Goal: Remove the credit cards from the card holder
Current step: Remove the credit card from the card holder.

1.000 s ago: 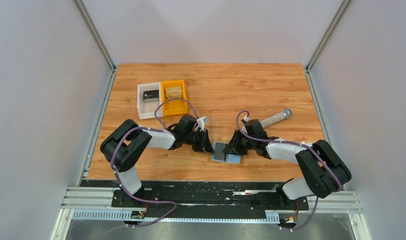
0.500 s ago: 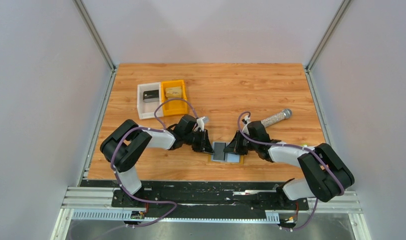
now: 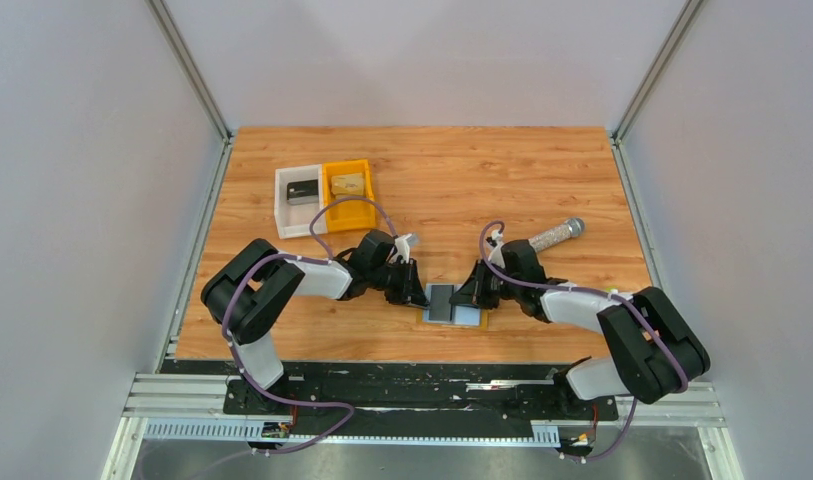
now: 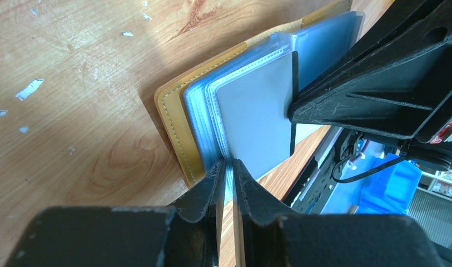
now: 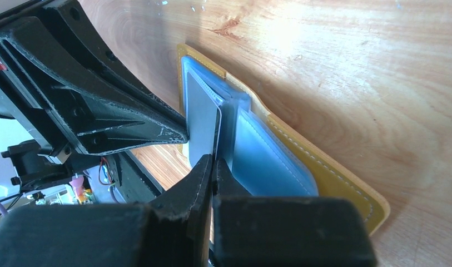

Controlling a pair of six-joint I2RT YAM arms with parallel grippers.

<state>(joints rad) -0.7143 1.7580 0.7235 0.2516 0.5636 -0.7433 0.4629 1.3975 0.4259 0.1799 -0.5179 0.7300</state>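
The card holder [image 3: 455, 305] lies open near the table's [image 3: 542, 170] front edge, its tan border showing on the left. The left gripper [image 4: 228, 167] pinches the edge of a clear sleeve [image 4: 209, 119]. The right gripper [image 5: 212, 161] nips the grey card [image 5: 201, 117] by the opposite edge (the two grippers face each other closely). Open wood lies beyond, and the orange bin [image 3: 349, 195] sits well apart.

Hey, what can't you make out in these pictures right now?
Card count: the card holder shows only one grey card in both wrist views; plastic sleeves hide any others.
Top view: left gripper and right gripper cover the holder's ends.
What lies in the white bin and orange bin: too small to identify.
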